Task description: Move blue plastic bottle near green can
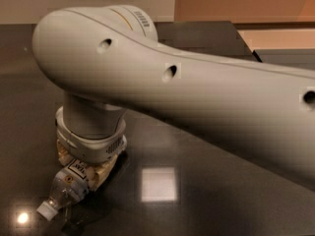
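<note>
- Gripper (81, 168), just left of the square glare (158, 184), I read as clamped on the blue plastic bottle (66, 188).
- Bottle lies flat, cap (47, 210) pointing away from the glare.

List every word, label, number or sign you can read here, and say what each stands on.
On the blue plastic bottle, label: black print, too blurred to read.
On the robot arm, near its elbow: small dark marking, too blurred to read.
No other text.
The gripper is down at the table, lower left, closed around the bottle.
</note>
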Available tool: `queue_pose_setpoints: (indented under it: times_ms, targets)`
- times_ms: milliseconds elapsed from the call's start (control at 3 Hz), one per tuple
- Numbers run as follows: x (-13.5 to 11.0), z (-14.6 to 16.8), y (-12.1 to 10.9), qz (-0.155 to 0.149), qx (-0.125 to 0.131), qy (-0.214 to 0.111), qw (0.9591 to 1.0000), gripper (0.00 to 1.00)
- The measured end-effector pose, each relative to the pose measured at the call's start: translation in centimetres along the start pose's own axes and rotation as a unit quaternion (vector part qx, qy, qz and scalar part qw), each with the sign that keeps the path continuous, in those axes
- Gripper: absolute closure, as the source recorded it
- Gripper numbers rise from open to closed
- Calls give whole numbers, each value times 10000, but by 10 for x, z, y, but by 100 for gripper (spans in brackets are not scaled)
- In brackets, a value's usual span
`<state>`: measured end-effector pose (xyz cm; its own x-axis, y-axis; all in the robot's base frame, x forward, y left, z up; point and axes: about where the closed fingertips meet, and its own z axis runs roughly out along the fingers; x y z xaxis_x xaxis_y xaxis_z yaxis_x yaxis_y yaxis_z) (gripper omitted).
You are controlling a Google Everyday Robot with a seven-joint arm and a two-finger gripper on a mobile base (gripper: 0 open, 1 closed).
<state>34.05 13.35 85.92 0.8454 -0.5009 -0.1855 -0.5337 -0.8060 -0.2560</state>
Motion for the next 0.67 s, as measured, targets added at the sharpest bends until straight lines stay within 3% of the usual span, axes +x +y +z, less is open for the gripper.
queue_pose_setpoints:
  times_ms: [333, 667]
  targets:
    - [-2, -3, -1, -25, 25, 23, 10000, 0]
    - [-2, -3, -1, -25, 26, 24, 10000, 0]
